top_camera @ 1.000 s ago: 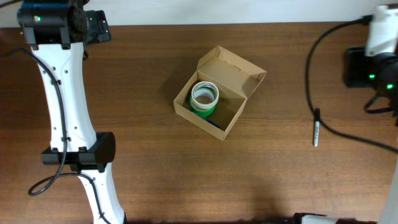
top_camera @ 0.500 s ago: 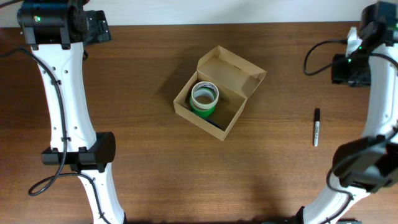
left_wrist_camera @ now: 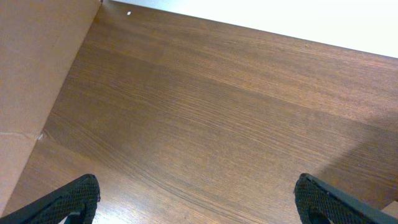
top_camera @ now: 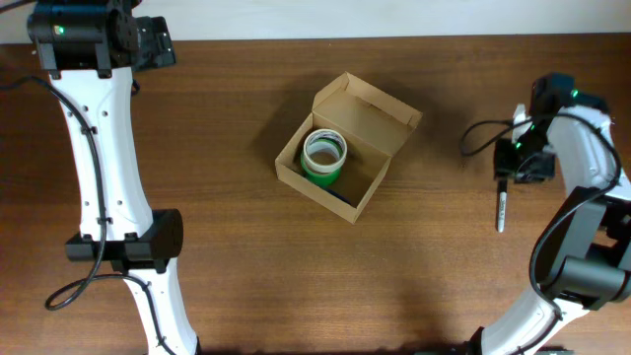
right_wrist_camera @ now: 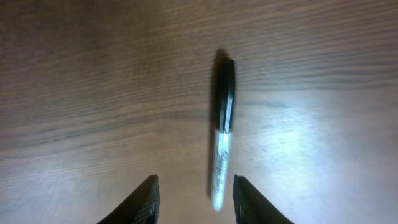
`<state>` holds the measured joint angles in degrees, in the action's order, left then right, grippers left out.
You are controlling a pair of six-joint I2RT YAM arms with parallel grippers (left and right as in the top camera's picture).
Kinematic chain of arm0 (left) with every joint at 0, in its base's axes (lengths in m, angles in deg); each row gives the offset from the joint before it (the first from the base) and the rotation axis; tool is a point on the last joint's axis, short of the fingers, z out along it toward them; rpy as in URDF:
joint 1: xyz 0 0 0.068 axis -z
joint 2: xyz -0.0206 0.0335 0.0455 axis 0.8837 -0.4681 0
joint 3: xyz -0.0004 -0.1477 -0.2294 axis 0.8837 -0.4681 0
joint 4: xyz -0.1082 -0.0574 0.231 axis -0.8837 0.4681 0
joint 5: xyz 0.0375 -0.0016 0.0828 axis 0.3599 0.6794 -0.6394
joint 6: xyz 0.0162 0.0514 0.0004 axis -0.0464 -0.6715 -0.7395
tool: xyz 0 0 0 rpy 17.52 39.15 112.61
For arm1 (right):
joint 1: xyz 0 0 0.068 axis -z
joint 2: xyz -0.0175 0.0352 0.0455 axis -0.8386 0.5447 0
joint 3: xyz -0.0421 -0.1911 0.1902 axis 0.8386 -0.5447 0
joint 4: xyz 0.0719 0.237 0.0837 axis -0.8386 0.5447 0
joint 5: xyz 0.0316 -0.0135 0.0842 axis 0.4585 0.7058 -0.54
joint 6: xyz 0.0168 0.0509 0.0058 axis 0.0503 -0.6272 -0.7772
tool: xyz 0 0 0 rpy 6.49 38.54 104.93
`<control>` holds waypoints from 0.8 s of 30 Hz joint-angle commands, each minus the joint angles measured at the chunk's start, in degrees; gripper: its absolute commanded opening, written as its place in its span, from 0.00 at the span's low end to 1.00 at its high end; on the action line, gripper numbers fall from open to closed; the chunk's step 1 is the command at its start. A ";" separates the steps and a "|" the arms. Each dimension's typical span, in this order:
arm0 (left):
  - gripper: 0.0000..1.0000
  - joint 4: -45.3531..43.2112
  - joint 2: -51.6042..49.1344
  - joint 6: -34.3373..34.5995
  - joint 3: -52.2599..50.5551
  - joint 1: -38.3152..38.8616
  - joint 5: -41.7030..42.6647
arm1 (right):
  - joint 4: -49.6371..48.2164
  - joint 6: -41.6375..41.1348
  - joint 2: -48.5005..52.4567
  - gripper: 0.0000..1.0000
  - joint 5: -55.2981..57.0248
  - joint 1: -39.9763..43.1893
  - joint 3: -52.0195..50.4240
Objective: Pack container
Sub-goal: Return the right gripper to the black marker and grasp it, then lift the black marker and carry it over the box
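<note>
The container point(top_camera: 380, 120), a tan cardboard box with its flap lid standing open, sits mid-table, and a green and white tape roll point(top_camera: 324, 155) lies inside it. A black and silver marker point(top_camera: 501, 207) lies on the wood to its right. My right gripper point(top_camera: 508, 170) hovers over the marker's far end. In the right wrist view the marker point(right_wrist_camera: 222, 140) points between my fingers point(right_wrist_camera: 149, 200). The right gripper point(right_wrist_camera: 196, 202) is open and touches nothing. At the far left corner my left gripper point(top_camera: 158, 49) stands wide open over bare wood, and the left wrist view shows that gripper point(left_wrist_camera: 199, 208) empty.
A black cable point(top_camera: 478, 148) loops off the right arm near the marker. In the left wrist view a tan panel point(left_wrist_camera: 37, 74) borders the table on the left. The white left arm point(top_camera: 99, 168) stretches along the table's left side.
My right arm has swung from the far right corner down over the marker, and its jaws have narrowed. The left arm, box and marker have not moved.
</note>
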<state>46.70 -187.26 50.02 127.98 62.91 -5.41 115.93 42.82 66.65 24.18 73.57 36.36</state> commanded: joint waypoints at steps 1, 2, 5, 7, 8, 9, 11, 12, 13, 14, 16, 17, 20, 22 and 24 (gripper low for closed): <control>1.00 -0.07 1.81 -0.50 0.44 -0.35 -0.15 | -4.26 0.13 -3.65 0.40 -2.62 0.44 -5.14; 1.00 -0.07 1.81 -0.50 0.44 -0.35 -0.15 | -5.09 0.13 -3.65 0.40 -2.78 0.44 -5.60; 1.00 -0.04 1.81 -0.50 0.46 -0.35 -0.15 | -8.57 0.15 -3.65 0.40 -2.93 0.44 -7.21; 1.00 -0.07 1.81 -0.50 0.46 -0.35 -0.15 | -10.71 0.22 -3.63 0.40 -2.91 0.46 -8.50; 1.00 -0.04 1.81 -0.50 0.44 -0.35 -0.15 | -12.15 0.28 -3.63 0.40 -2.93 0.59 -9.40; 1.00 -0.07 1.81 -0.50 0.46 -0.35 -0.15 | -13.55 0.35 -3.63 0.40 -2.93 0.81 -10.58; 1.00 -0.07 1.81 -0.50 0.44 -0.35 -0.15 | -14.99 0.31 -3.63 0.40 -3.15 1.42 -12.15; 1.00 -0.04 1.81 -0.50 0.46 -0.35 -0.15 | -15.47 0.17 -3.63 0.40 -3.34 1.68 -12.70; 1.00 -0.07 1.81 -0.50 0.46 -0.35 -0.15 | -16.11 0.11 -3.63 0.41 -3.45 2.34 -13.51; 1.00 -0.07 1.81 -0.50 0.44 -0.35 -0.15 | -16.35 0.00 -3.63 0.41 -3.56 2.75 -13.81; 1.00 -0.07 1.81 -0.50 0.46 -0.35 -0.15 | -16.55 -1.11 -3.63 0.41 -3.56 3.85 -14.21; 1.00 -0.04 1.81 -0.50 0.44 -0.35 -0.15 | -16.50 -1.42 -3.63 0.41 -3.58 4.44 -14.29; 1.00 -0.04 1.81 -0.50 0.44 -0.35 -0.15 | -16.50 -2.47 -3.63 0.41 -3.58 5.51 -14.40; 1.00 -0.07 1.81 -0.50 0.44 -0.35 -0.15 | -16.57 -2.49 -3.63 0.42 -3.69 5.79 -14.62; 1.00 -0.07 1.81 -0.50 0.44 -0.35 -0.15 | -16.98 -2.47 -3.63 0.45 -4.44 5.57 -15.26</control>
<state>46.70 -187.26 50.02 127.98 62.91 -5.41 99.51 41.29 64.44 21.14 79.19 22.28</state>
